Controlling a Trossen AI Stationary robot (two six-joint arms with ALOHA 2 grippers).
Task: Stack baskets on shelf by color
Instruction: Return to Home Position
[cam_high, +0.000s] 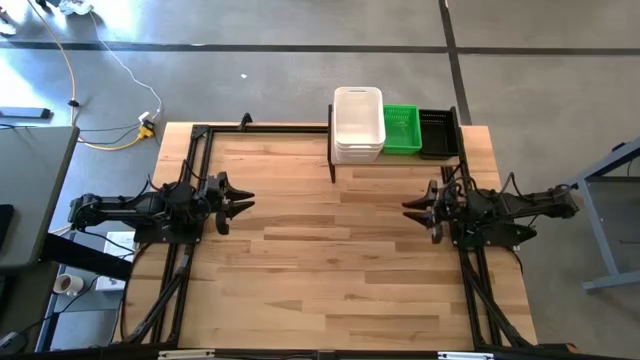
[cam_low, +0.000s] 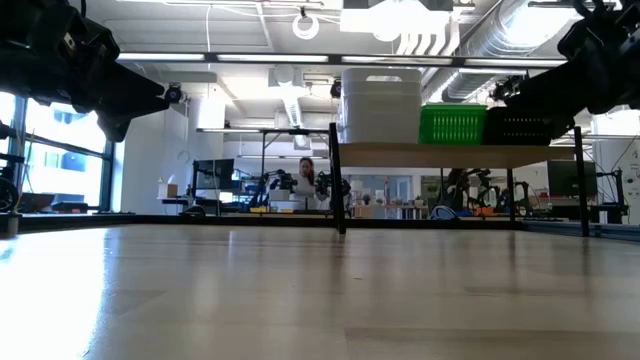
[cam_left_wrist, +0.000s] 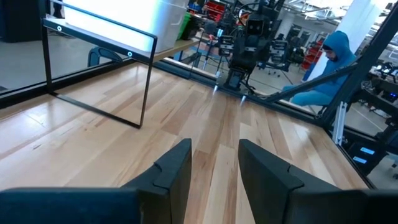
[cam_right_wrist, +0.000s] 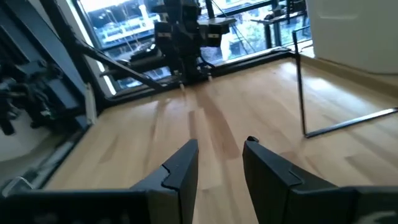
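Hovering apart, left gripper (cam_high: 244, 203) and right gripper (cam_high: 409, 210) slightly parted, empty, 3 basket stacks (cam_high: 402, 130) on shelf (cam_low: 450, 154)

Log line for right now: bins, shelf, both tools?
shelf: white bins, green bins, black bins side by side | left tool: open, empty, above table | right tool: open, empty, above table

Open tabletop (cam_high: 330, 250) spreads across the middle; only the loaded shelf (cam_low: 460, 153) stands at its far edge.

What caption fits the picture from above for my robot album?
White baskets, green baskets, black baskets stacked on the shelf; left end effector and right end effector open above the table.
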